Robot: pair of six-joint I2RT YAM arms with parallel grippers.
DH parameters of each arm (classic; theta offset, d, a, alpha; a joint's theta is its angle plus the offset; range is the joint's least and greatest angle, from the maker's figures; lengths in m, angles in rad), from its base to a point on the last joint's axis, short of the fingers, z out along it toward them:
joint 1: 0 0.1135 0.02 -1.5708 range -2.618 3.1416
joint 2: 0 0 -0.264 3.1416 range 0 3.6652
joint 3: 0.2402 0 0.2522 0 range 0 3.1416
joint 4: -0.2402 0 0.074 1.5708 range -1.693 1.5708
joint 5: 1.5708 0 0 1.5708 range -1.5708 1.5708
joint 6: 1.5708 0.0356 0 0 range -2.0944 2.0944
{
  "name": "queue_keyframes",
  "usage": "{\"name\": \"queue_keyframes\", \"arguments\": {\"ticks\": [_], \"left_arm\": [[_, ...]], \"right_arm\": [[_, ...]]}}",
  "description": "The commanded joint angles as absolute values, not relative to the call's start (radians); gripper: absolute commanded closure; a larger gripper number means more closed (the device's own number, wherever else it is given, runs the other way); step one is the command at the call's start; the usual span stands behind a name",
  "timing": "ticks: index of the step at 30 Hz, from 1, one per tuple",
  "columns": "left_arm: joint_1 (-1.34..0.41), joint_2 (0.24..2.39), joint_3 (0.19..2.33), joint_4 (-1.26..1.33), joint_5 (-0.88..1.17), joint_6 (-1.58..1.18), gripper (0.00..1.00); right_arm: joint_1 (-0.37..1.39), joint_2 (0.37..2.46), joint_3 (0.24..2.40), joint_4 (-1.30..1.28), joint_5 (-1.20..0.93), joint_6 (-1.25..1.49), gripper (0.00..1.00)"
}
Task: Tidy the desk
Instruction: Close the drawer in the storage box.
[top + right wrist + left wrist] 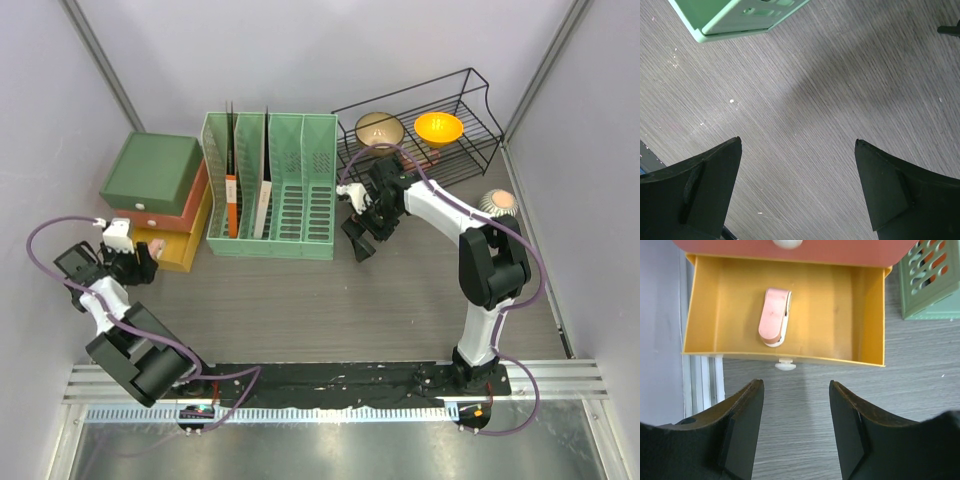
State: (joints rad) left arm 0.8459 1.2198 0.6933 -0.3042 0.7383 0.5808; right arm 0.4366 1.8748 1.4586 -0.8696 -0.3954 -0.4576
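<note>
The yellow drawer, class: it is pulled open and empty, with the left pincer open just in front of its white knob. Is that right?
Not quite. The yellow drawer is not empty: a pink clip lies on its floor, as the left wrist view shows. The rest holds: the drawer is pulled open, and the left pincer stands open just in front of its white knob.

open desk before file rack, drawers

A robot lab cell dressed as an office — plain wall panels box in the desk, which carries a file rack and drawers.
</note>
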Motion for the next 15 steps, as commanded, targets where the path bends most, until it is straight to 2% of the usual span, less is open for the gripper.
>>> {"name": "queue_keyframes", "arguments": {"ticks": [1, 11, 15], "left_arm": [[0.854, 1.271, 0.696, -0.31, 0.713, 0.637, 0.41], [0.853, 1.341, 0.647, -0.158, 0.729, 0.618, 0.43], [0.853, 1.353, 0.611, -0.024, 0.756, 0.574, 0.43]], "right_arm": [[0.44, 1.884, 1.47, -0.882, -0.411, -0.466, 0.0], [0.44, 1.893, 1.471, -0.887, -0.411, -0.469, 0.0], [0.44, 1.894, 1.473, -0.888, -0.414, -0.469, 0.0]]}}
